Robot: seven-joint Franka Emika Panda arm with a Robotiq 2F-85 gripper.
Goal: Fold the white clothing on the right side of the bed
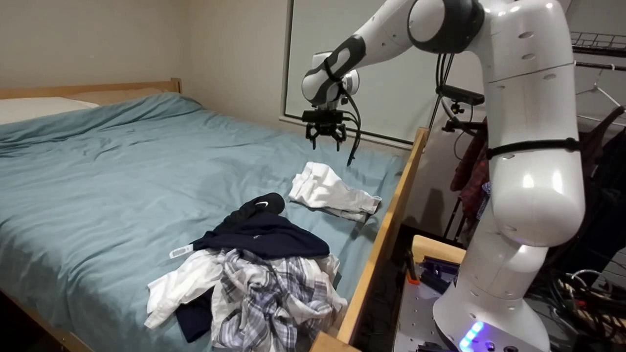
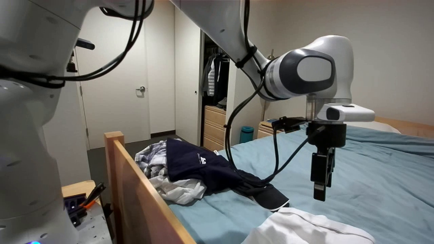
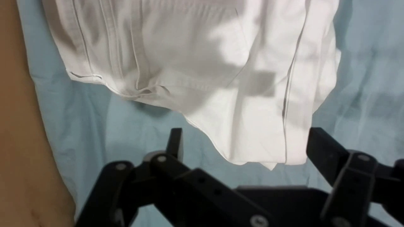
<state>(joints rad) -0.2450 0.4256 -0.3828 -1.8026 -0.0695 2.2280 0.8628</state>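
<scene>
The gripper hangs spread and empty above the white clothing, I suppose for pinching its edge

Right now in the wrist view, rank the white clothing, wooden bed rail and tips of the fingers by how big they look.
1. White clothing, though cut off at the top
2. Wooden bed rail
3. Tips of the fingers
</scene>
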